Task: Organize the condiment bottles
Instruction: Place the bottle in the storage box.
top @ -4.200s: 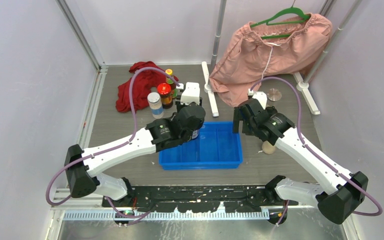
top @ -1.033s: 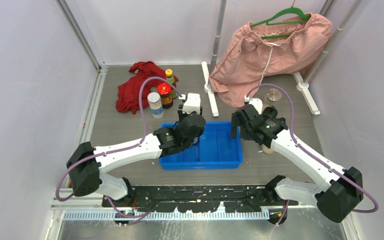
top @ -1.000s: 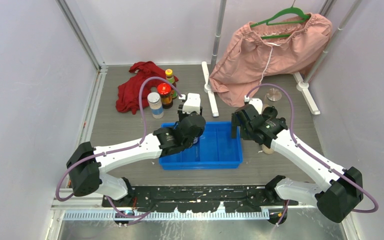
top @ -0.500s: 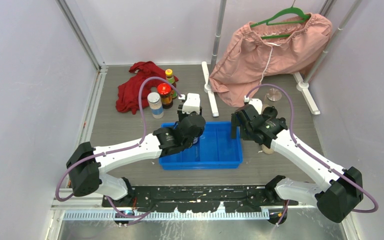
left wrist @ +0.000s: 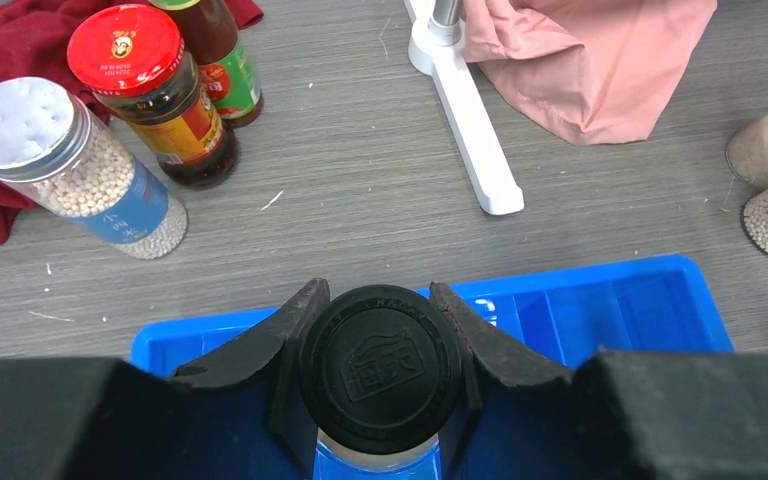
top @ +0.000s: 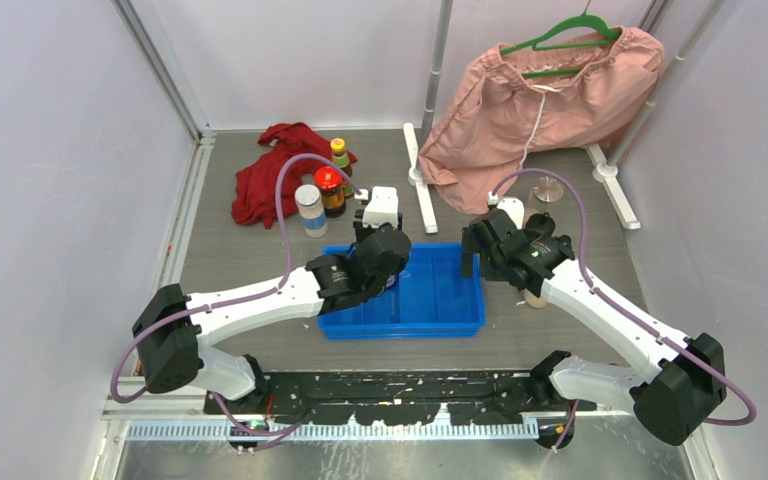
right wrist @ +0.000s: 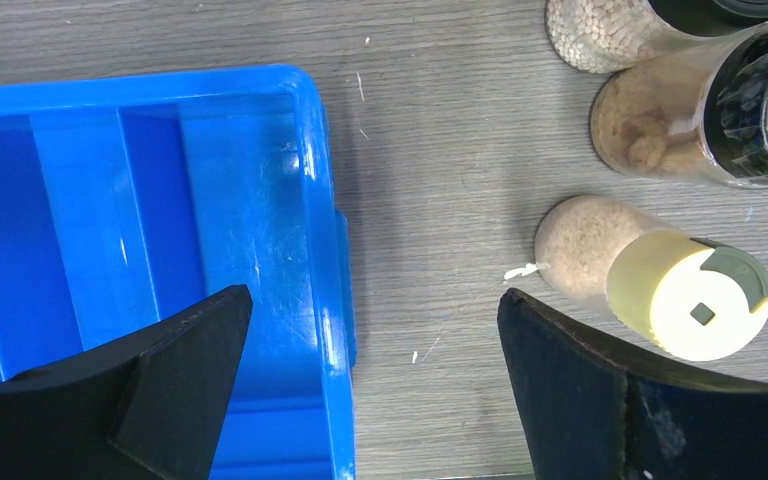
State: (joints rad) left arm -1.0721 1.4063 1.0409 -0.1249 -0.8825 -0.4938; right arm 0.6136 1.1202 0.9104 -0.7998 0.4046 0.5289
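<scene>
Right gripper [right wrist: 372, 300] edged toward blue tray's [right wrist: 320, 200] right rim, claws wide apart, empty | left gripper [left wrist: 378, 325] steady over tray's far-left corner, clamped on black-capped bottle [left wrist: 380, 375]

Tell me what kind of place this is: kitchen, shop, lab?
Most likely a robot test booth, not a kitchen. Plain white panels box in one small table, two robot arms are bolted at its edge, and the props are mismatched: condiment bottles, a blue tray, a hanging pink garment.

free: table strip [right wrist: 440, 150] between blue tray [right wrist: 322, 200] and yellow-capped bottle [right wrist: 685, 290] | obstacle: brown-filled jar [right wrist: 650, 130] beyond
</scene>
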